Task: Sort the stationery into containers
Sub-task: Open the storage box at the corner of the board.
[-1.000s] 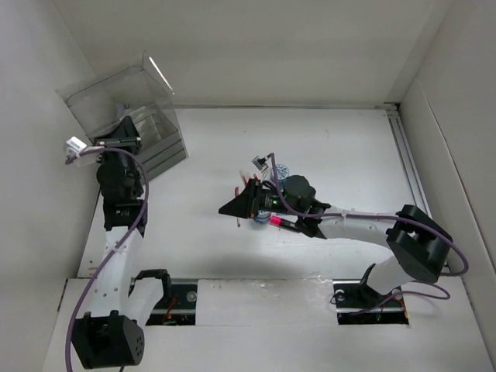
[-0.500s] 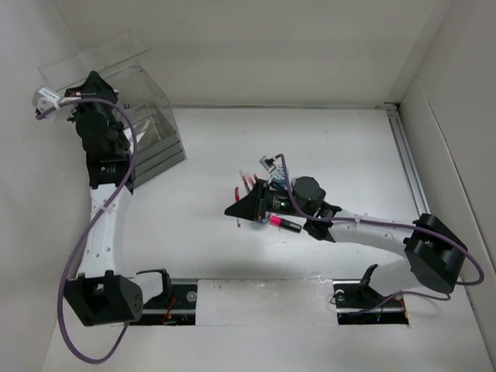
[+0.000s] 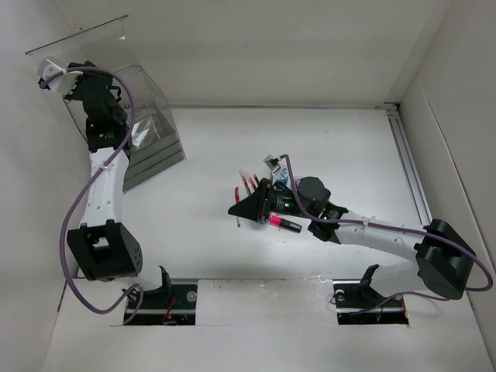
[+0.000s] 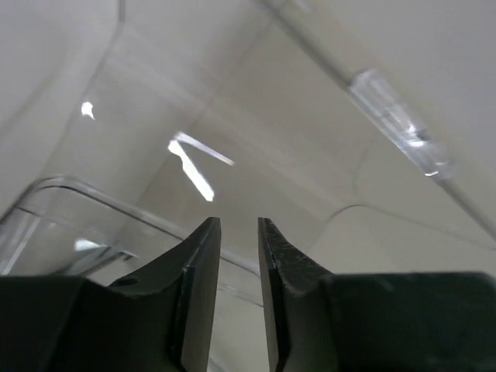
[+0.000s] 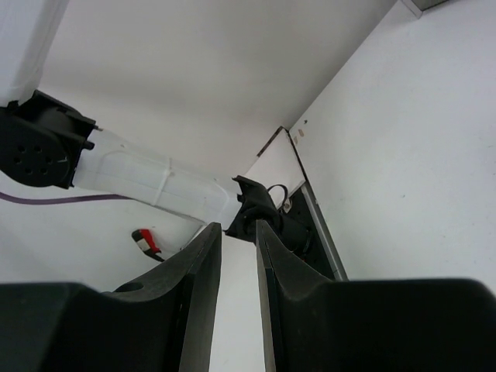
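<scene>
The clear box [image 3: 151,128] at upper left has its lid raised and looks empty, the pens [image 3: 246,180] and pink-capped marker [image 3: 284,224] lie unsorted mid-frame on the bench [image 3: 349,155], and the left jaws and right jaws are each narrowly parted, holding nothing.

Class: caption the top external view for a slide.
Left gripper by the raised lid of the clear box; right gripper beside red pens and a pink-capped marker.

Overhead cam looks down on the whole counter [image 3: 325,139] from behind the arms. Left wrist cam's jammed against the clear box [image 4: 93,203]; right wrist cam faces the left arm [image 5: 147,182], also visible overhead.
</scene>
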`<action>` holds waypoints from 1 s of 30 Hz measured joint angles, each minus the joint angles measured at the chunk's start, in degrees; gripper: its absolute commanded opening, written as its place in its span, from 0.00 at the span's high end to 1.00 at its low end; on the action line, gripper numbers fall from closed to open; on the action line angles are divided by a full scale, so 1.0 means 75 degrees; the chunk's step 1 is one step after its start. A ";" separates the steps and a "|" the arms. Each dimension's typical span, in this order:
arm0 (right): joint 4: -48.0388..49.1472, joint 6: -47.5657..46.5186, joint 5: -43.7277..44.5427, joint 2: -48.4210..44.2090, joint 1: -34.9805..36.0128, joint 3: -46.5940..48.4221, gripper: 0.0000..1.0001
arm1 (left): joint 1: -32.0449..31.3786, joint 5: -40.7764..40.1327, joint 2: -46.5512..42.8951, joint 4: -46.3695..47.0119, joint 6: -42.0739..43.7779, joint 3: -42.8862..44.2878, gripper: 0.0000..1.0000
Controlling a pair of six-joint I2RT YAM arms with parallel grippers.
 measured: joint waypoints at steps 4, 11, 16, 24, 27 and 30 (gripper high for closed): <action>-0.0122 -0.0038 0.0044 0.0000 0.0000 0.0000 0.70 | 0.0656 0.0321 0.0408 -0.0376 -0.0172 0.0064 0.75; -0.0236 -0.0125 0.0070 0.0000 0.0000 0.0000 0.70 | 0.1125 0.0766 0.0729 -0.0807 -0.0318 0.0388 0.67; -0.0271 -0.0143 0.0070 0.0000 0.0000 -0.0003 0.70 | 0.1075 0.1239 0.0816 -0.0860 -0.0312 0.0839 0.64; -0.0289 -0.0143 0.0067 0.0000 0.0000 -0.0012 0.70 | 0.1061 0.1781 0.0737 -0.1122 -0.0341 0.0953 0.60; -0.0312 -0.0143 0.0067 0.0000 0.0000 -0.0015 0.70 | 0.1000 0.1845 0.0635 -0.1166 -0.0347 0.0863 0.62; -0.0312 -0.0143 0.0064 0.0000 0.0000 -0.0015 0.70 | 0.0883 0.1827 0.0329 -0.1172 -0.0347 0.0463 0.63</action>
